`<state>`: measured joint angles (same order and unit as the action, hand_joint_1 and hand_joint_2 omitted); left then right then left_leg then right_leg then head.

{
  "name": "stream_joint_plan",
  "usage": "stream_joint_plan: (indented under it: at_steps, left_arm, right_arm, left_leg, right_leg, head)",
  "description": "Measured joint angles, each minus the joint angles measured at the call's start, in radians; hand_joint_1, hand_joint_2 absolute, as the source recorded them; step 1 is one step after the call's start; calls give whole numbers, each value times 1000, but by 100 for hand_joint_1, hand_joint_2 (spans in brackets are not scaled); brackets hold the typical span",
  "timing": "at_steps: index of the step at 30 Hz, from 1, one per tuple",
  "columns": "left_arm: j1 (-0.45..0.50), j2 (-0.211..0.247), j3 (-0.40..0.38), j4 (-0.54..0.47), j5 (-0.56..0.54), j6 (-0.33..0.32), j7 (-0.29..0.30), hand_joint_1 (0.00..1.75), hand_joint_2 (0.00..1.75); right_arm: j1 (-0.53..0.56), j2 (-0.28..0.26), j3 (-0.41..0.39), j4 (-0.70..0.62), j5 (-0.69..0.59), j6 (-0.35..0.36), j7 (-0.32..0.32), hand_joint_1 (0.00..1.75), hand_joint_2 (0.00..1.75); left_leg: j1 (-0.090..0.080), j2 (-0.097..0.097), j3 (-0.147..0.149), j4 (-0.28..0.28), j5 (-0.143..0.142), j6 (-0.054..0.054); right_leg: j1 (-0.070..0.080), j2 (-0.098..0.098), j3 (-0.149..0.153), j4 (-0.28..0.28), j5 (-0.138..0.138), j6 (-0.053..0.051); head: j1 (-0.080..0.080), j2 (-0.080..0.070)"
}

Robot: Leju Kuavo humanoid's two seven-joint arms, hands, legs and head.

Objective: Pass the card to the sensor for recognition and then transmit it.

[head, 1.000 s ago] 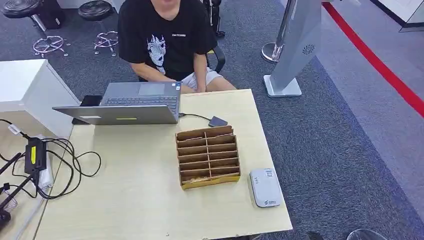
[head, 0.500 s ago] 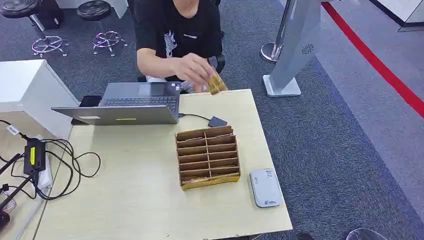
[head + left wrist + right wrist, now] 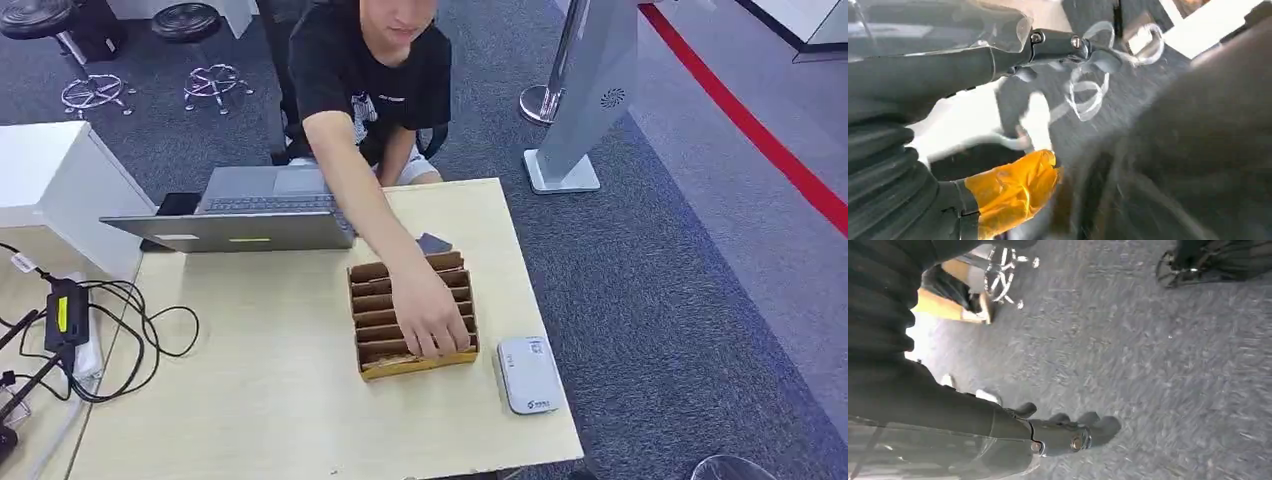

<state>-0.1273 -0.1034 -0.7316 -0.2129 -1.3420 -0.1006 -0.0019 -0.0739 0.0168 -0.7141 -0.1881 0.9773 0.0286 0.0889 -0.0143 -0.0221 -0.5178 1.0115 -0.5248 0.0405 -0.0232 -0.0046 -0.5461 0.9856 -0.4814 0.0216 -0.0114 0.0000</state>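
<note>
Wooden table [image 3: 270,400]: the white sensor's [image 3: 528,374] markings are unreadable.

The right hand [image 3: 1048,432] comes in from the picture's edge with its dark ribbed cover [image 3: 878,300] taking up much of that side. Its dark fingers stretch out side by side over the grey carpet [image 3: 1148,350], open and nearly straight with nothing between them. The hand hangs apart from everything on the floor. Beyond the cover a tan wooden piece [image 3: 948,307] shows, with a chrome stool base [image 3: 1008,270] just past it on the carpet. Well apart from these, at a far corner of the picture, stands a dark wheeled base [image 3: 1213,262]. The view is blurred.
</note>
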Motion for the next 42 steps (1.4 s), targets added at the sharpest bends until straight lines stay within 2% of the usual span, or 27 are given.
stream_joint_plan:
  at_steps: [18,20,22,24,27,30,32,34,35,36,37,38,40,41,42]
  left_arm:
    - [8,6,9,0,15,17,-2,0,175]
    - [13,6,11,0,50,52,-18,0,175]
    - [22,7,62,0,203,124,-68,0,175]
    - [19,22,155,0,328,132,-86,0,175]
    - [14,30,252,0,380,112,-25,0,175]
    - [17,40,332,0,411,139,-11,0,175]
    - [17,48,377,0,428,189,-31,0,175]
    - [14,53,425,0,449,271,-74,0,175]
    - [7,55,448,0,429,267,-60,0,175]
    - [-3,56,458,0,387,224,-28,0,175]
    - [-5,56,458,0,352,189,-8,0,175]
    - [0,56,456,0,301,163,-6,0,175]
    - [12,47,412,0,131,130,-27,0,175]
    - [18,35,370,0,52,108,-39,0,175]
    - [23,24,320,0,-34,81,-53,0,175]
  right_arm:
    - [4,0,-3,0,-1,0,-1,0,175]
    - [4,0,-4,0,-8,-10,1,0,175]
    - [5,2,-11,0,-15,-18,3,0,175]
    - [7,2,-16,0,-9,-16,-5,0,175]
    - [5,2,-16,0,10,-9,-12,0,175]
    - [6,2,-21,-1,16,-11,-10,0,175]
    - [6,2,-26,-1,16,-13,-6,0,175]
    - [6,4,-38,-2,8,-31,-5,0,175]
    - [6,5,-44,-3,20,-80,-3,0,175]
    - [6,7,-49,-4,19,-174,-9,0,175]
    - [4,7,-59,-6,6,-236,-20,0,175]
    - [0,5,-76,-9,-12,-270,-28,0,175]
    - [-4,0,-113,-10,-14,-199,-32,0,175]
    - [-5,-3,-119,-10,5,-132,-32,0,175]
    - [-6,-3,-118,-9,40,-36,-18,0,175]
  left_leg:
    - [0,-1,-1,0,0,0]
    - [0,0,0,0,0,0]
    - [0,1,1,0,0,0]
    - [0,0,0,0,0,0]
    - [1,2,1,0,0,0]
    - [1,4,1,0,0,0]
    - [0,4,1,0,0,0]
    - [1,4,1,0,0,0]
    - [1,3,1,0,0,0]
    - [0,3,1,0,0,0]
    - [0,4,1,0,0,0]
    - [0,6,2,0,0,0]
    - [0,7,2,0,0,0]
    - [0,6,2,0,0,0]
    - [0,6,2,0,-1,1]
  right_leg:
    - [0,-2,0,0,0,0]
    - [0,-1,0,0,0,0]
    - [0,1,-1,0,0,0]
    - [0,1,-1,0,0,0]
    - [0,2,0,0,0,0]
    - [0,3,-1,0,0,0]
    - [0,3,-1,0,0,0]
    - [0,3,-1,0,0,0]
    - [0,3,0,0,0,0]
    - [0,3,0,0,0,0]
    - [0,4,0,0,0,0]
    - [0,6,0,0,0,0]
    - [0,6,0,0,0,0]
    - [0,6,0,0,0,0]
    - [0,6,0,0,0,0]
  head:
    - [0,0]
    - [0,0]
    - [1,0]
    - [-1,0]
    - [0,0]
    - [0,0]
    - [0,0]
    - [0,0]
    - [0,0]
    - [0,0]
    - [0,0]
    - [0,0]
    - [0,0]
    - [0,0]
    - [1,0]
